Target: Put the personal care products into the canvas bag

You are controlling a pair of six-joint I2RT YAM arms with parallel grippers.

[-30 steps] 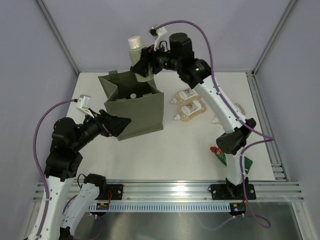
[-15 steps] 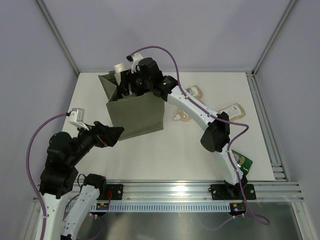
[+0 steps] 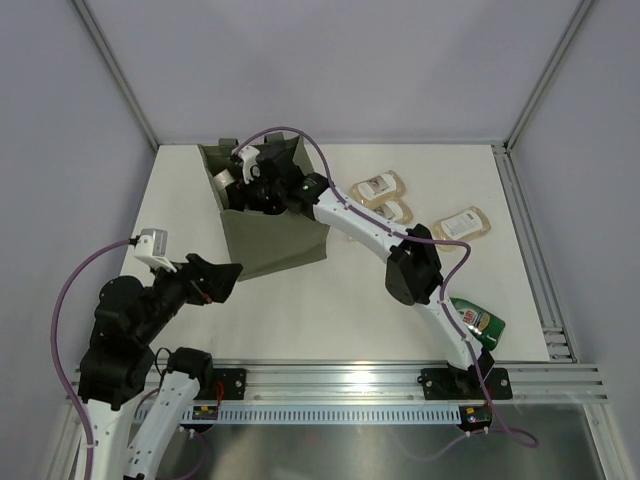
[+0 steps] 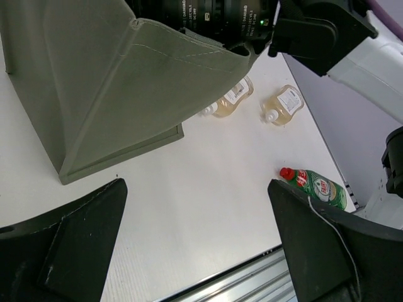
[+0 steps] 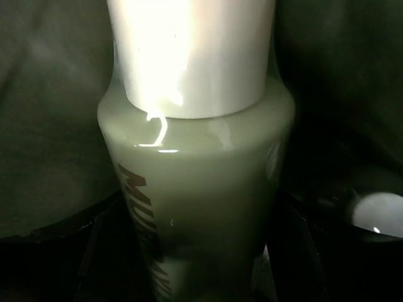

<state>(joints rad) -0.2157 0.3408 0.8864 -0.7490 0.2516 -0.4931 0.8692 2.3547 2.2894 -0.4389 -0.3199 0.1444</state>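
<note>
Down inside the bag [image 3: 280, 240], my right gripper [image 5: 195, 264] is clenched on the white bottle [image 5: 195, 189], one finger against each flank and dark fabric all around. I judge the bottle is low enough that it only needs letting go. Low to one side of it a pale round shape [image 5: 374, 211] shows in the gloom, probably something already packed, though I cannot tell what. My left gripper [image 4: 195, 245] hangs near the bag's front corner, jaws spread wide with nothing between them. Out on the table [image 3: 330, 300], three amber bottles [image 3: 380, 187] [image 3: 397, 211] [image 3: 462, 223] lie flat to the right of the bag, two close together and the third further off. The green bottle [image 3: 478, 320] lies well apart from the bag, near my right base. By my reckoning not all of those four are left to pack once this one is released. The tube and the jar I cannot see anywhere outside the bag.
</note>
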